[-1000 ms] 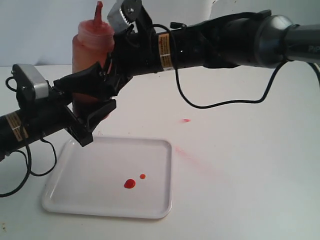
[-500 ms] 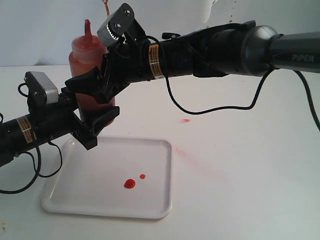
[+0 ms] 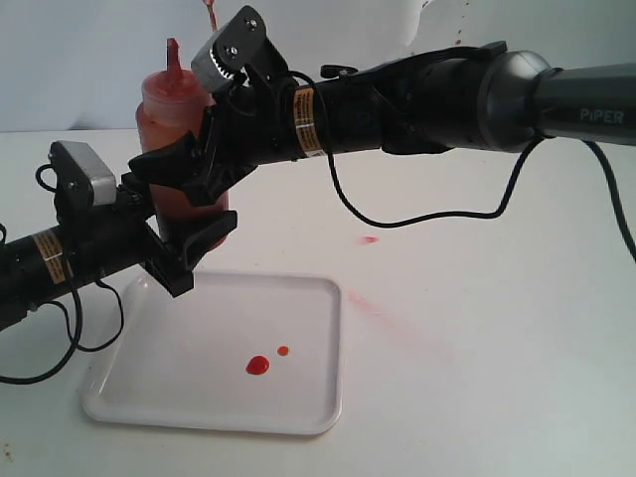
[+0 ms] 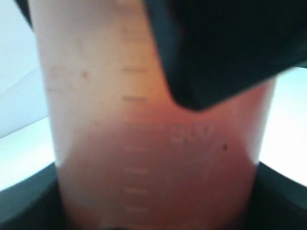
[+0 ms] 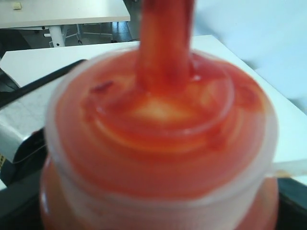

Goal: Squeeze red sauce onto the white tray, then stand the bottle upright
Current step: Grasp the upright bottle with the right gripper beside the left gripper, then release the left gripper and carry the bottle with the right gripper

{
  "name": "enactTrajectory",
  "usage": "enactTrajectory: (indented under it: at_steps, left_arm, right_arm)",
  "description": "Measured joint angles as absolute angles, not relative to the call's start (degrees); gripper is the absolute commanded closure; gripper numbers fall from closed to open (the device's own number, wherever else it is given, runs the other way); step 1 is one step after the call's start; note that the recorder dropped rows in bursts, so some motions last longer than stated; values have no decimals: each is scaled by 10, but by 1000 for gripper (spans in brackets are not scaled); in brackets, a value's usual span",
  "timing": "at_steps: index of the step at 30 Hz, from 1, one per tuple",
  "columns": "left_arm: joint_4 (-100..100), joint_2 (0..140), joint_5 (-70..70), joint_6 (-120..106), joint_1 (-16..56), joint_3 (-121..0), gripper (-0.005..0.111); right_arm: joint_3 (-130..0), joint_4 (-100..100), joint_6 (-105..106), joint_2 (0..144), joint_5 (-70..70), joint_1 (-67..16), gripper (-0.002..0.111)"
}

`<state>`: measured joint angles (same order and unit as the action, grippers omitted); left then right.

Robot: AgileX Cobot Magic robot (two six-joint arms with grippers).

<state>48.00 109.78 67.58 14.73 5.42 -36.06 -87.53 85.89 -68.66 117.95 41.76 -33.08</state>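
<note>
The bottle stands upright behind the white tray, nozzle up, orange-red smeared with sauce inside. My left gripper is shut on its lower part, and the base is hidden behind the fingers. My right gripper reaches across from the right and is shut on the bottle's middle. The bottle's wall fills the left wrist view, crossed by a right gripper finger. In the right wrist view the bottle's shoulder and nozzle sit close up. Two drops of red sauce lie on the tray.
Faint pink smears mark the white table to the right of the tray. A black cable droops from the right arm over the table. The left arm's cable hangs beside the tray's left edge.
Over the last second both arms carried the bottle a little left and down. In the last half second nothing visibly moved.
</note>
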Motion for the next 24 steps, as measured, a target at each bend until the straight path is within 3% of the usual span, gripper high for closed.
enactTrajectory:
  at_steps: [5, 14, 19, 24]
  left_arm:
    - [469, 1098, 679, 140, 54, -361, 4]
    - [450, 1098, 690, 136, 54, -361, 3]
    - [433, 1098, 670, 120, 53, -361, 3]
    - [390, 1098, 642, 146, -7, -361, 3]
  right_arm:
    - [-875, 856, -688, 1180, 408, -331, 108]
    - [-872, 813, -678, 1183, 356, -331, 108]
    - [-872, 784, -644, 1183, 210, -327, 108]
    - [-872, 679, -554, 1211, 188, -315, 108]
